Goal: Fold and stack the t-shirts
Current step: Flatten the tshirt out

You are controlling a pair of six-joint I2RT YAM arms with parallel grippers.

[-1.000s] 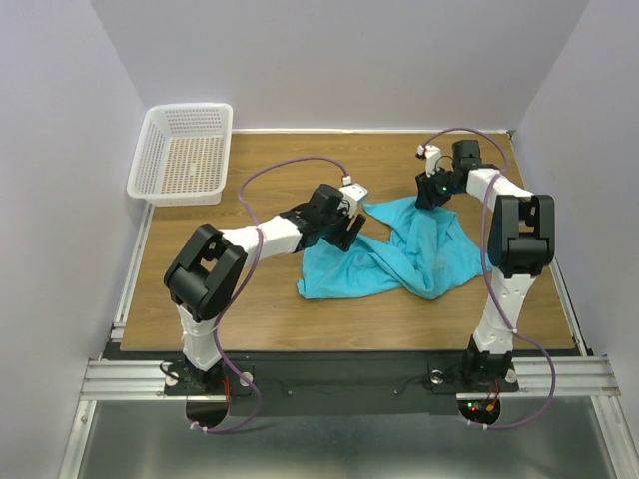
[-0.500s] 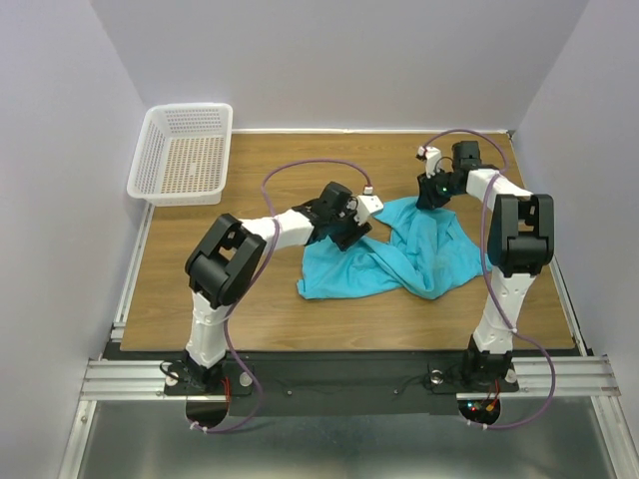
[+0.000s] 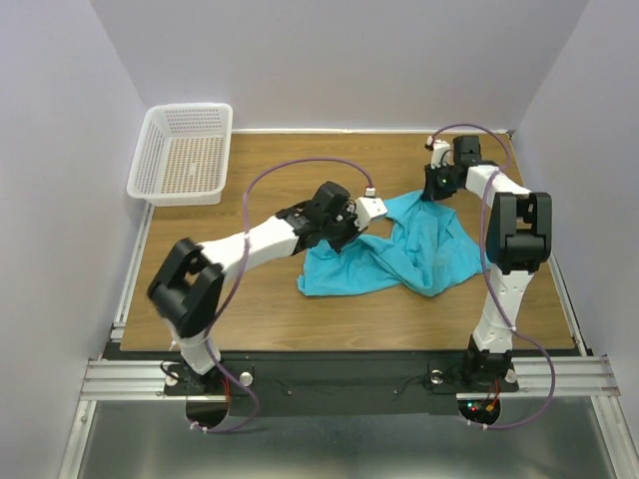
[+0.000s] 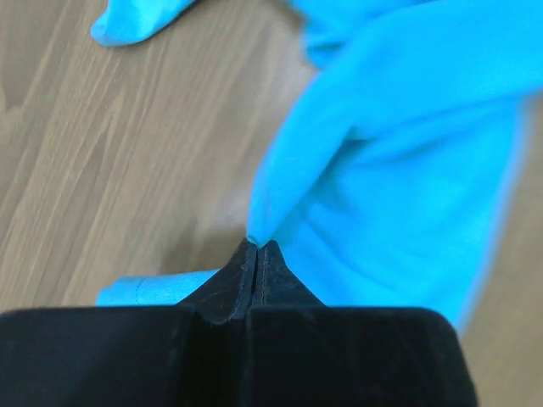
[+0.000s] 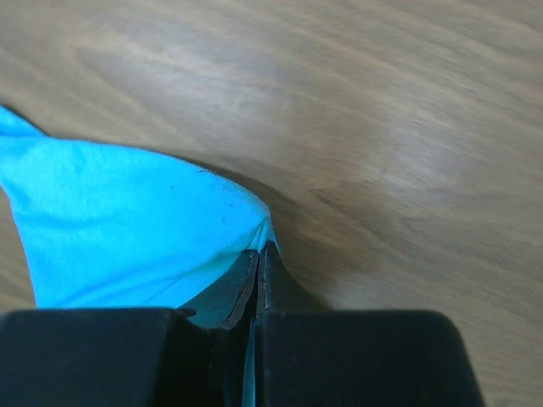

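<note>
A turquoise t-shirt (image 3: 419, 254) lies crumpled on the wooden table (image 3: 250, 299), right of centre. My left gripper (image 3: 351, 228) is at the shirt's far left edge. In the left wrist view its jaws (image 4: 257, 248) are shut, pinching a fold of the cloth (image 4: 407, 127) at their tips. My right gripper (image 3: 435, 190) is at the shirt's far right corner. In the right wrist view its jaws (image 5: 261, 253) are shut, with the cloth (image 5: 127, 220) caught between them and lifted slightly off the wood.
A white mesh basket (image 3: 185, 150) stands at the table's far left corner. Purple cables loop over both arms. Grey walls close in the table on three sides.
Both grippers have closed on the shirt. The left arm's elbow has risen and swung left, with its gripper still at the cloth's edge. The right gripper has shifted slightly toward the far side.
</note>
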